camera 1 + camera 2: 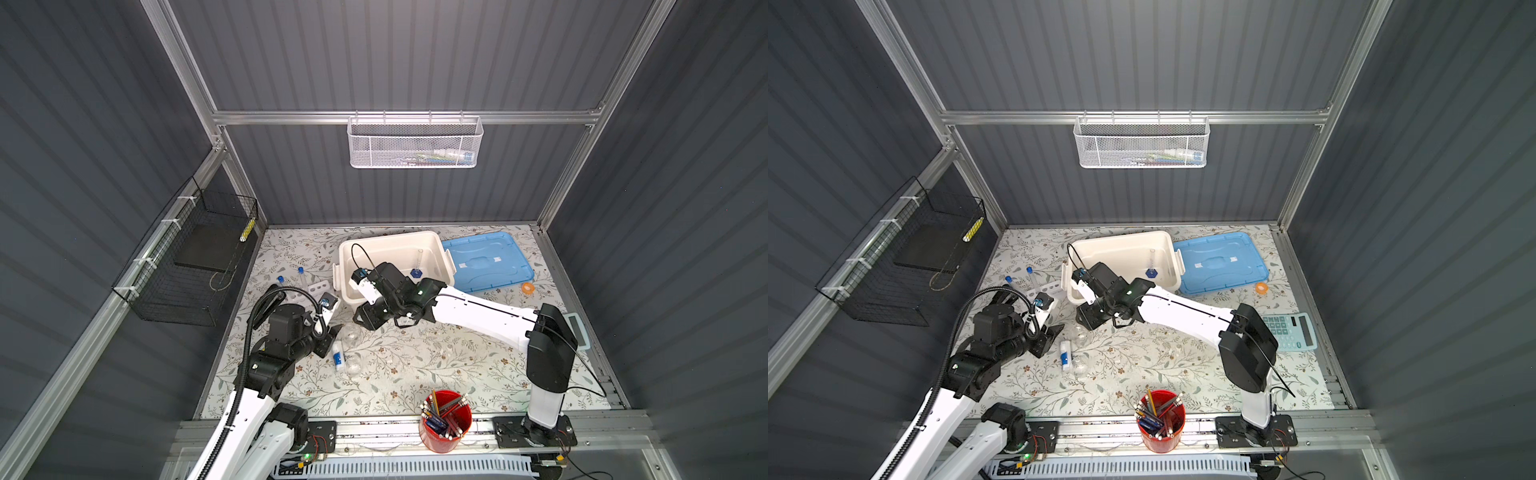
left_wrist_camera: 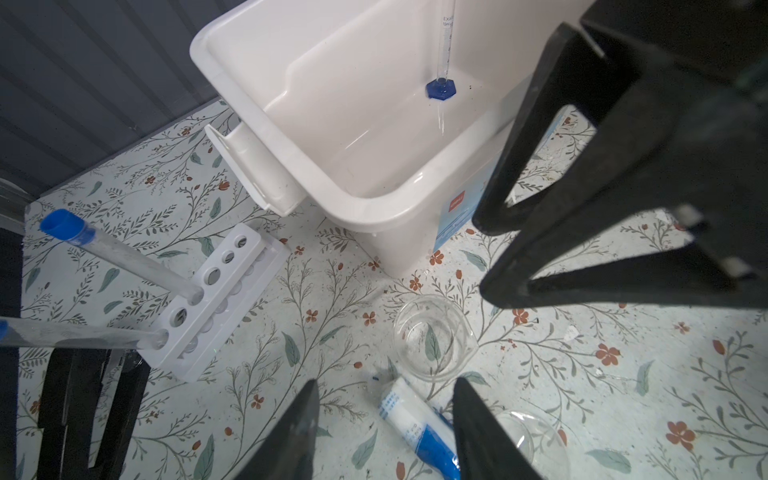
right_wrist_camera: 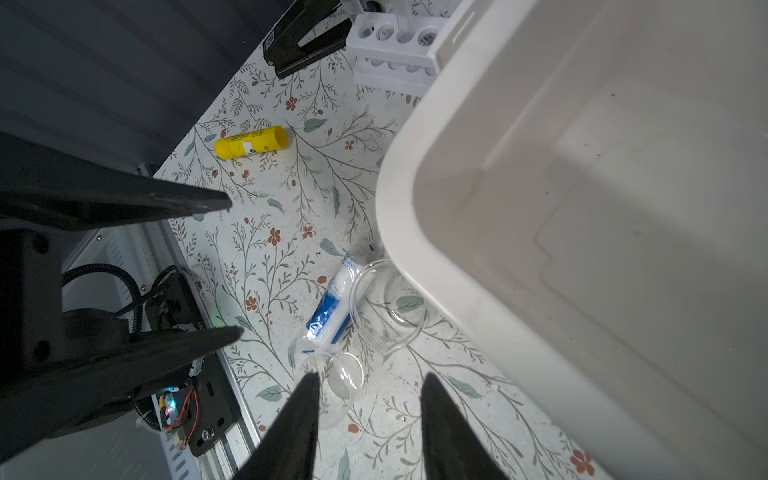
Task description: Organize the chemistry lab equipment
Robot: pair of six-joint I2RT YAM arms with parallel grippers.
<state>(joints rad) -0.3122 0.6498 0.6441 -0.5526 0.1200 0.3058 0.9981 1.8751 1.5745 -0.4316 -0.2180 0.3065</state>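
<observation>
A slim measuring cylinder with a blue hexagonal foot (image 1: pixel 416 273) (image 2: pixel 440 88) stands inside the white bin (image 1: pixel 388 240). Two blue-capped tubes (image 1: pixel 300 271) (image 2: pixel 124 257) stand in a white rack (image 1: pixel 318 287) (image 2: pixel 220 299). Two pieces of clear glassware lie on the floral mat: a beaker (image 2: pixel 432 336) (image 3: pixel 386 307) and a rounder one (image 2: pixel 536 436) (image 3: pixel 340 382). My left gripper (image 2: pixel 386 419) (image 1: pixel 328 338) is open above a white-and-blue tube (image 2: pixel 415 424) (image 1: pixel 338 357). My right gripper (image 3: pixel 370 386) (image 1: pixel 368 318) is open and empty beside the bin's front corner, over the rounder glass.
A blue lid (image 1: pixel 486 262) lies right of the bin, with a small orange object (image 1: pixel 528 288) near it. The calculator (image 1: pixel 1289 330) is at the right edge and the red pencil cup (image 1: pixel 444 419) at the front. A yellow glue stick (image 3: pixel 251 143) lies on the mat.
</observation>
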